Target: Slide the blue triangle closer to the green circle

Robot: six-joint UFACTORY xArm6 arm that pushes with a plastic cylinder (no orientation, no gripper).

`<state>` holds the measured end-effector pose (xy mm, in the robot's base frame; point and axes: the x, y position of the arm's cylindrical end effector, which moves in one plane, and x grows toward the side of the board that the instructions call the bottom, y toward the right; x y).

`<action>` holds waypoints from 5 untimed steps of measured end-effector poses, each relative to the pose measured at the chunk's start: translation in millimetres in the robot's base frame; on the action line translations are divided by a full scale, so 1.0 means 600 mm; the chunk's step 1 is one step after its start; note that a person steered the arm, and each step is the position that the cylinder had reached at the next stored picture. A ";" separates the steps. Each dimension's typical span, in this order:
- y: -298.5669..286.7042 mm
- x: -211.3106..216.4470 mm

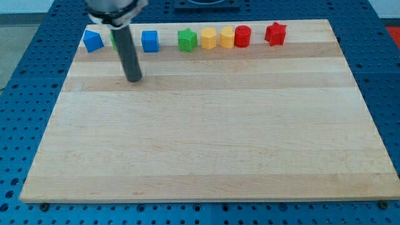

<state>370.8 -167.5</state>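
8 small coloured blocks line the top edge of the pale wooden desk (206, 137): from the view's left, the blue triangle-like block (92, 40), a green block (113, 40) mostly hidden behind the dark rod and so of unclear shape, a blue cube (150, 41), a green star (187, 40), a yellow hexagonal block (208, 38), a yellow block (227, 37), a red cylinder (242, 36) and a red star (275, 34). No claw is fitted, so none shows; the rod's tip (134, 80) rests on the desk just below the row, between the hidden green block and the blue cube, touching neither.
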 end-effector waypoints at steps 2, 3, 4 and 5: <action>-0.226 -0.062; -0.229 -0.066; -0.229 -0.071; -0.228 -0.122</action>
<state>297.6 -304.1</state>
